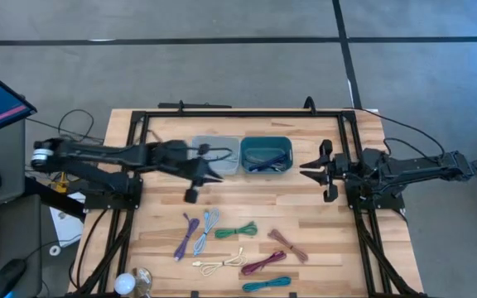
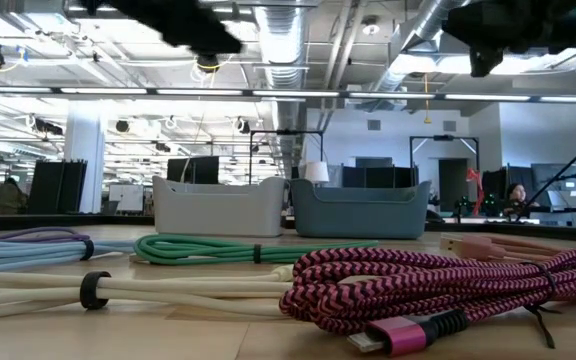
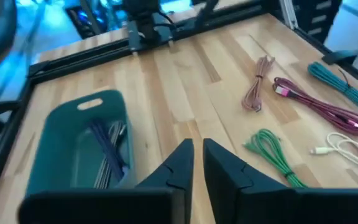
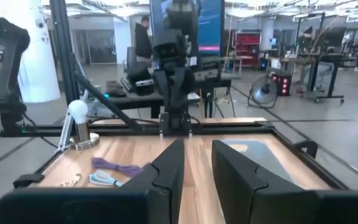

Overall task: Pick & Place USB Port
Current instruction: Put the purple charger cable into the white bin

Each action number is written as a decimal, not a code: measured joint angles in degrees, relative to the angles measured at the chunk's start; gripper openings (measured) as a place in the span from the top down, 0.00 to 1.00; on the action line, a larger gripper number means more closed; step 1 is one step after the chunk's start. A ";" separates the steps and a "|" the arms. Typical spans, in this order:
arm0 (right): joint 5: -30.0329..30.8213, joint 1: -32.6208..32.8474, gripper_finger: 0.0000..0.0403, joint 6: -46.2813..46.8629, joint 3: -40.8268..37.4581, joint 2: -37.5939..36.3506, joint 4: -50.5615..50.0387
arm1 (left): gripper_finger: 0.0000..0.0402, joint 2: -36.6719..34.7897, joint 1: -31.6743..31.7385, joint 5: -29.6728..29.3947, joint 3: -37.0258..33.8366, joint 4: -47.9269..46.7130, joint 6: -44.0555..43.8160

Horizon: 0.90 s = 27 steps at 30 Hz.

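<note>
Left claw (image 1: pixel 195 184): fingers narrowly parted, empty, above bare desk (image 1: pixel 305 219) beside gray bin (image 1: pixel 266 156). Right claw (image 1: pixel 320 170): parted, idle. Cables, e.g. green cable (image 1: pixel 237 231), lie loose. Advice: open wider, descend centred over one bundle.

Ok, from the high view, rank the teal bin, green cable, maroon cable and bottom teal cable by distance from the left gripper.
Measured from the left gripper, which hangs by the gray bin:
1. Teal bin, just to its right at the table's back.
2. Green cable, toward the front, mid-table.
3. Maroon cable, farther front and right.
4. Teal cable, at the front edge.
</note>
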 joint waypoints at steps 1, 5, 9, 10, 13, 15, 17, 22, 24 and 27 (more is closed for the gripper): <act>0.02 -0.02 0.81 -0.07 0.00 -0.07 -0.06 | 0.94 -2.77 -0.02 -0.28 -2.39 1.22 -0.84; 0.00 -0.02 0.81 -0.09 -0.02 -0.77 -1.66 | 0.98 -14.25 -0.01 -0.41 -12.05 6.27 -5.12; 0.02 -0.02 0.81 -0.07 -0.02 -0.83 -3.04 | 0.98 -24.13 -0.02 -0.41 -19.59 6.39 -15.44; 0.02 -0.02 0.81 -0.07 -0.02 -0.81 -3.02 | 0.98 -26.02 0.00 -0.44 -21.09 6.38 -17.75; 0.00 0.00 0.81 -0.09 -0.02 -0.77 -2.99 | 0.97 -29.98 0.00 -0.41 -24.64 6.34 -21.62; 0.02 -0.02 0.81 -0.09 -0.02 -0.77 -2.92 | 0.98 -31.17 0.00 -0.43 -25.90 6.36 -22.48; 0.00 -0.02 0.81 -0.09 -0.02 -0.77 -2.82 | 0.99 -31.27 0.00 -0.40 -26.54 6.52 -22.62; 0.00 -0.01 0.81 2.22 -0.02 -0.76 -2.82 | 0.97 -30.42 0.00 -0.40 -26.83 6.65 -22.49; 0.00 -0.02 0.81 2.79 -0.02 -0.72 -2.84 | 0.96 -29.92 0.00 -0.40 -26.83 6.89 -22.47; 0.00 -0.02 0.81 2.79 -0.02 -0.72 -2.84 | 0.96 -29.10 0.00 -0.40 -26.83 6.91 -22.46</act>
